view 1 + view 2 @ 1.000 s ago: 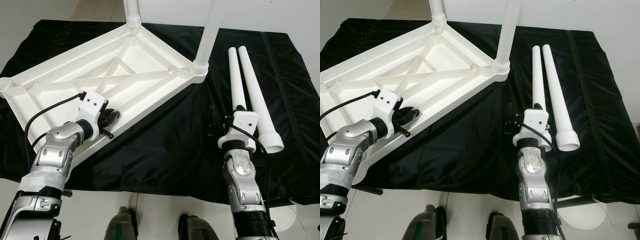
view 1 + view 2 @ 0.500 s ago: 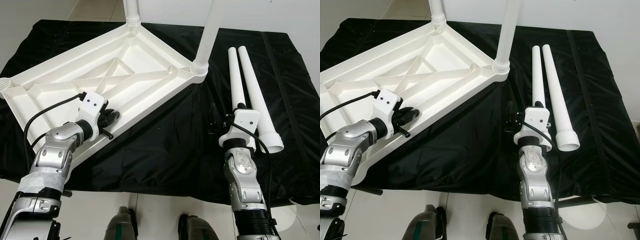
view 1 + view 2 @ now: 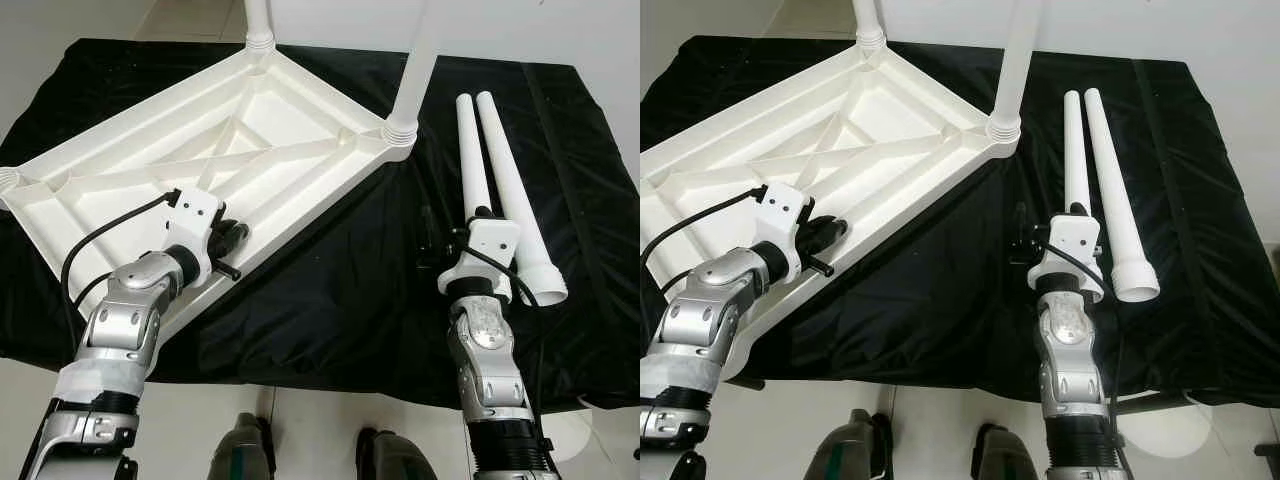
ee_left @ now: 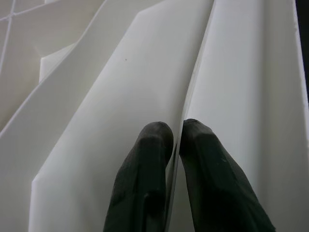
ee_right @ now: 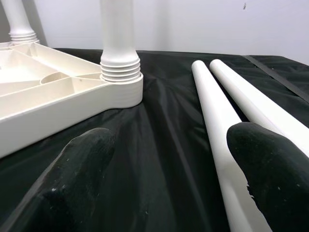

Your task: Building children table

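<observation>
The white table top lies upside down on the surface, which is covered with a black cloth. Two legs already stand in their sockets at the far corners — one at the back, one at the right corner. Two more loose legs lie side by side on the cloth, to the right of the table top, their wide ends toward the robot.

The step in hand seems to be the turning or holding of the table top, so that an empty corner socket comes within reach. The left gripper holds the near rim: in the left wrist view its fingers are pressed together on a thin wall of the rim, pinching it. The right gripper waits low over the cloth with its fingers spread wide; the nearer loose leg lies between them, not yet touched.

The next move, I judge, calls for the right gripper to close around that leg and lift it, while the left keeps the table top steady.

No containers are here — the hollows under the table top hold nothing.
</observation>
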